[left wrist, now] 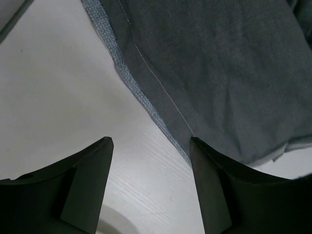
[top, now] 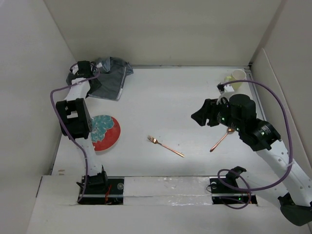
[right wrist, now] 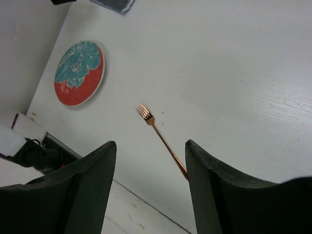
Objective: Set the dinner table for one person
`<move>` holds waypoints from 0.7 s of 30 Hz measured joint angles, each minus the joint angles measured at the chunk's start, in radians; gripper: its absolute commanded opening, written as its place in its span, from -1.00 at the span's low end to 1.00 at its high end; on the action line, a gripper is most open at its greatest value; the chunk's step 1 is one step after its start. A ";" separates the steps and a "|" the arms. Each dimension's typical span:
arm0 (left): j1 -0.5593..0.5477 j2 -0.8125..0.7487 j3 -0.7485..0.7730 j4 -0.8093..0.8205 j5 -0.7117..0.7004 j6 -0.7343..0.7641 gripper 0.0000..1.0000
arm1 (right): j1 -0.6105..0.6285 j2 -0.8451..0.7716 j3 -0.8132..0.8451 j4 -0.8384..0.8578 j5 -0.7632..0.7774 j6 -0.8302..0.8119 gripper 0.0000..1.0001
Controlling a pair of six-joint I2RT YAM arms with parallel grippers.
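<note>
White bench [top: 185,97] is spanning the whole enclosure. Left fingers [left wrist: 100,156] are hanging wide apart over the cloth [left wrist: 224,78], far left. Right fingers [right wrist: 105,161], also wide, are facing the fork [right wrist: 162,141] mid-bench. Cloth-laying is probably starting: next, pinching its hem.

In the top view the left arm [top: 74,116] covers the left rim of the round red and teal patterned plate [top: 106,132]. Its wrist hides part of the crumpled dark grey cloth placemat [top: 113,78]. The right arm [top: 242,114] partly covers the bowl end of the slim copper spoon [top: 219,140]. The left wrist view cuts the placemat off at its top and right edges. In the right wrist view the thin copper fork [right wrist: 155,126] loses its handle tip against one finger [right wrist: 219,195] of the right gripper [right wrist: 149,143].
</note>
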 measured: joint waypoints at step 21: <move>-0.097 0.293 0.219 -0.027 0.007 0.041 -1.00 | 0.003 0.091 0.023 0.000 -0.090 0.012 0.30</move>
